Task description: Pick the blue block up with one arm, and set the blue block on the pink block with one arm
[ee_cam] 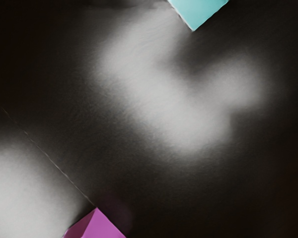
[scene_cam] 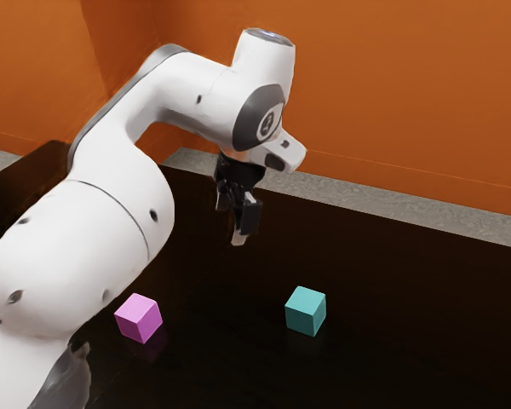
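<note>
Between blue block [scene_cam: 306, 309] and pink block [scene_cam: 139, 317], the claw [scene_cam: 238, 228] hangs high.

No legible text (or numbers)

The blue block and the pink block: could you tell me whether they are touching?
Apart. The exterior view shows a wide stretch of bare dark table between the blue block and the pink block.
</note>
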Motion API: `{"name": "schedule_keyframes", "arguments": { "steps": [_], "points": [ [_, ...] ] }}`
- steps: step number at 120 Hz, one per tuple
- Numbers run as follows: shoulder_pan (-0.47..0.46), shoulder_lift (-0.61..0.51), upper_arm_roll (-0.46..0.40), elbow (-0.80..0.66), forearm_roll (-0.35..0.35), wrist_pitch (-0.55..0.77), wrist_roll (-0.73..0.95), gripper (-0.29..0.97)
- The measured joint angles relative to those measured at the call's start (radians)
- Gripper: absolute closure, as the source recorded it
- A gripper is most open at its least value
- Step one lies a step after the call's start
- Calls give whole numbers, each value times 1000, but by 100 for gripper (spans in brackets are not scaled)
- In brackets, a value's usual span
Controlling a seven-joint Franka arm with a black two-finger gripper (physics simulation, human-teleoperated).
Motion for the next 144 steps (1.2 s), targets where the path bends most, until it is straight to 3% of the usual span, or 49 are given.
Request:
{"name": "schedule_keyframes", "arguments": {
  "steps": [15, 38, 64, 103, 144],
  "points": [
    [62, -83, -61, 26, -217, 66, 155, 0],
    [137, -165, -185, -26, -426, 187, 429, 0],
    [142, -232, -262, -78, -577, 323, 751, 0],
    [167, -289, -294, -87, -664, 442, 1095, 0],
    [188, -307, -316, -88, -705, 471, 1294, 0]
  ]
}}
